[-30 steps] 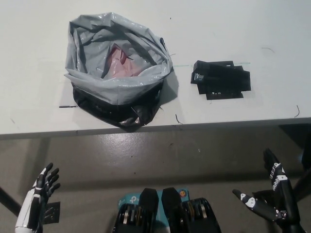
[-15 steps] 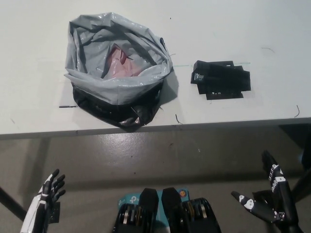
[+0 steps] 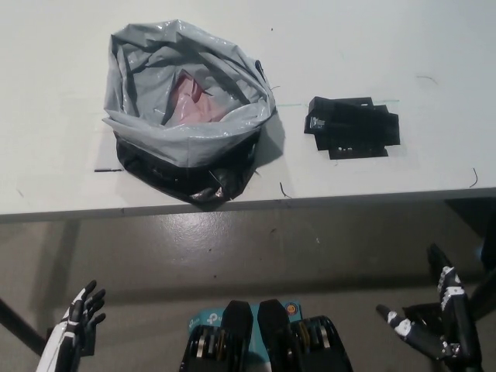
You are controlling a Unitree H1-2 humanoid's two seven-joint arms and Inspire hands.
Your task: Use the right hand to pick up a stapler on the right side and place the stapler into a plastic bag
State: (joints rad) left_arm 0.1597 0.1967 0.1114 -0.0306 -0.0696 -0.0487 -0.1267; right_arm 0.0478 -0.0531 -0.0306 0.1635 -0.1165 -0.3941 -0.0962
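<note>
Stapler point(image 3: 353, 126): lies on table point(image 3: 434, 46), right of plastic bag point(image 3: 186, 108), apart. Right hand point(image 3: 434, 332): hangs low right of bag, fingers wide, empty. Left hand point(image 3: 74, 325): low left of bag, fingers wide.

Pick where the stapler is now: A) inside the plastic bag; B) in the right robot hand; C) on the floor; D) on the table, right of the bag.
D: the stapler lies on the table beside the plastic bag; the right robot hand is open and empty, below the table edge.
</note>
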